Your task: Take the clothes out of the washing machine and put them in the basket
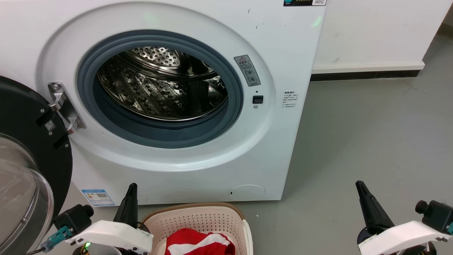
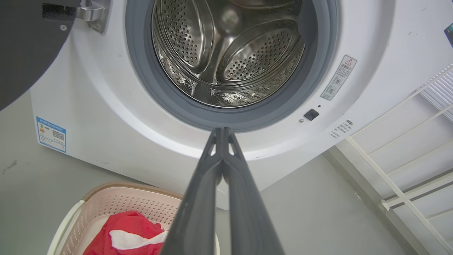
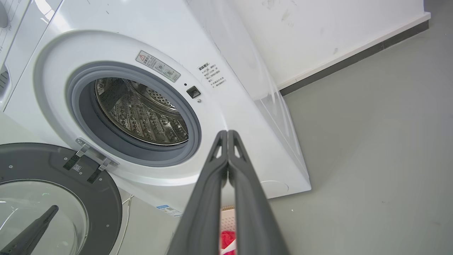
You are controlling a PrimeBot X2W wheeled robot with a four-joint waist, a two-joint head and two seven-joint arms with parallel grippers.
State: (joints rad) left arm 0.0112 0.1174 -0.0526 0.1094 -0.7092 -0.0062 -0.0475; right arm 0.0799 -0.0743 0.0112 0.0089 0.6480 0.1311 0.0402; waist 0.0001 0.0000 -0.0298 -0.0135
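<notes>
The white washing machine (image 1: 276,46) stands with its black-framed door (image 1: 24,148) swung open to the left. Its steel drum (image 1: 159,85) shows bare metal and no fabric; the same bare drum (image 2: 226,53) faces me in the left wrist view. The clothes (image 1: 198,242), red with white stripes, lie in the cream basket (image 1: 198,216) on the floor before the machine. My left gripper (image 1: 131,187) is shut just left of the basket, tips touching, nothing held (image 2: 223,131). My right gripper (image 1: 360,186) hangs shut over bare floor at the right, holding nothing (image 3: 226,132).
Grey floor (image 1: 371,134) stretches right of the machine to a white wall with a dark skirting (image 1: 364,75). The open door takes up the left side. A white frame or rack (image 2: 407,148) rises at the right of the left wrist view.
</notes>
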